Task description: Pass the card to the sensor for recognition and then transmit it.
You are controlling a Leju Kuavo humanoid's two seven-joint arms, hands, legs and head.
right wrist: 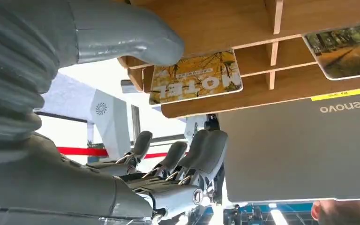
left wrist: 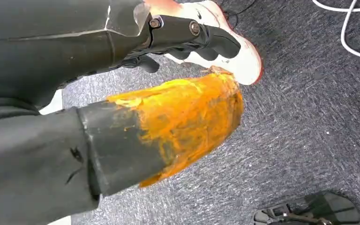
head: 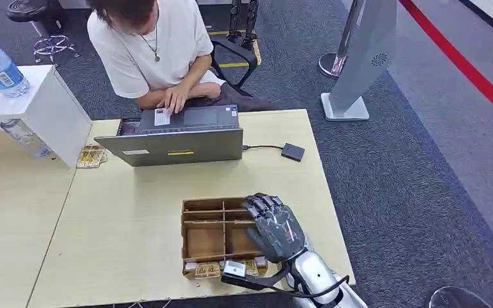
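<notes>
Card [right wrist: 194, 77] in wooden organizer [head: 213, 234], laptop [head: 178, 144] behind

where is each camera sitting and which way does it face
Head view: high on the robot, facing forward and down at the table, laptop and wooden card organizer; the right robot hand hovers over the organizer.
Left wrist view: at the hanging left wrist, facing down at grey carpet; the left robot hand shows.
Right wrist view: behind the right robot hand, facing across the organizer's hotel card toward the laptop; fingers spread.
Shared: head and right wrist views both show organizer, laptop, right robot hand.
</notes>
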